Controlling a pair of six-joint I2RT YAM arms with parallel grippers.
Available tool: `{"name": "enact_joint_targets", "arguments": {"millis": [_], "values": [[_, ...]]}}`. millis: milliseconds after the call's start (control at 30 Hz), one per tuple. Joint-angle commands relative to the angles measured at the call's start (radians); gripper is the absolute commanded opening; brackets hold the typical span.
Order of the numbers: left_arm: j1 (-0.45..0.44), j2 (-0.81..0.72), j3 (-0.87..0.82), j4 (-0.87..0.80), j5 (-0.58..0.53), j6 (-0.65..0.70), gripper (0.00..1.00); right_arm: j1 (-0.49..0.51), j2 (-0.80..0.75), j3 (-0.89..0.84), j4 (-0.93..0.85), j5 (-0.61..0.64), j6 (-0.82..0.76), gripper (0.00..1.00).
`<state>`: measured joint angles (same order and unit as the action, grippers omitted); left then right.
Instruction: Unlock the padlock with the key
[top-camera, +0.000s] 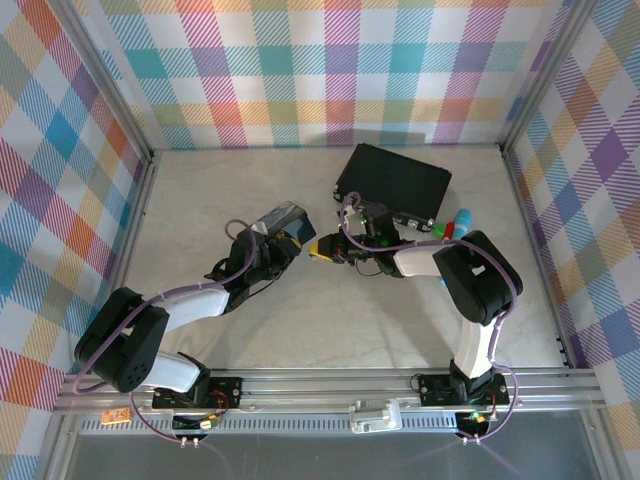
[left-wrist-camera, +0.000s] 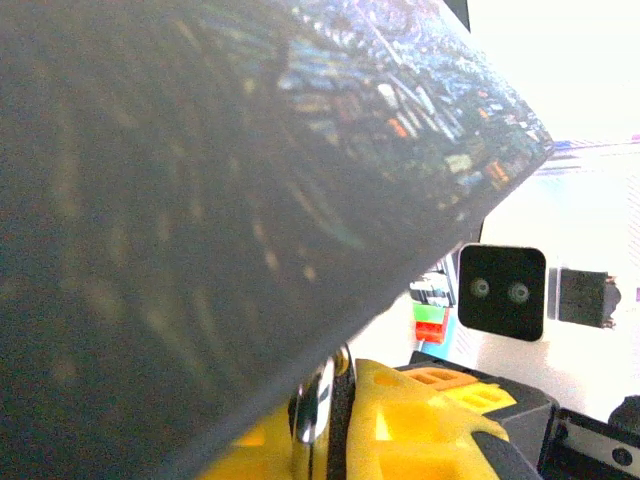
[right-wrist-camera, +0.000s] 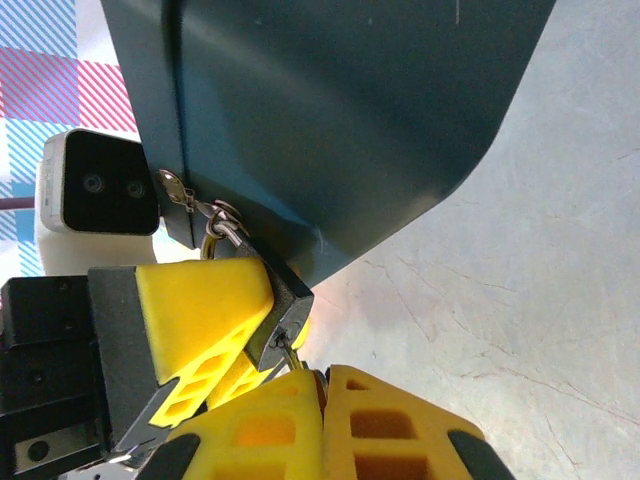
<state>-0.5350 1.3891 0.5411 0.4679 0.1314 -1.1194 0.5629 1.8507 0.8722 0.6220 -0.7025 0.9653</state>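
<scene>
Padlock: hangs at the lower corner of the tin, with its body tilted between yellow fingers. It also shows as a silvery edge in the left wrist view.
Shackle: loops through the small fitting on the tin's edge. It looks seated in the body, so I judge the lock not yet open.
Key: a thin sliver of metal running from the right gripper's tips up to the bottom of the padlock. How deep it sits in the keyway cannot be told.
Left gripper: clamped on the padlock body from the side, steadying it under the tin.
Right gripper: clenched, with the key pinched between its tips just below the padlock.
Tin: held off the table and tilted. It lies between the two arms in the top view.
Case: black, lying flat behind the right arm and apart from the work.
Done: padlock gripped, key gripped, and key brought to the keyhole end.
Left: seating the key fully if it is not in yet, turning it, and freeing the shackle.
Progress: past the middle, by my judgement. The turn itself is the step in hand.
</scene>
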Motion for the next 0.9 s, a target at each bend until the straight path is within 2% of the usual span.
{"name": "enact_joint_targets", "arguments": {"millis": [0,200,333,700,867], "values": [[-0.027,-0.058,-0.006,-0.064,-0.095,-0.030,0.00,0.009,-0.041,-0.033,0.142,0.133,0.052,0.00],[-0.060,-0.062,0.002,-0.068,-0.160,-0.071,0.00,0.048,-0.034,-0.063,0.232,0.209,0.125,0.00],[-0.071,-0.048,-0.007,-0.034,-0.183,-0.094,0.00,0.069,-0.028,-0.060,0.255,0.211,0.149,0.00],[-0.075,-0.007,-0.012,0.052,-0.150,-0.104,0.00,0.101,0.019,-0.029,0.321,0.152,0.197,0.00],[-0.075,0.013,-0.019,0.132,-0.113,-0.087,0.00,0.120,0.040,0.003,0.319,0.101,0.171,0.00]]}}
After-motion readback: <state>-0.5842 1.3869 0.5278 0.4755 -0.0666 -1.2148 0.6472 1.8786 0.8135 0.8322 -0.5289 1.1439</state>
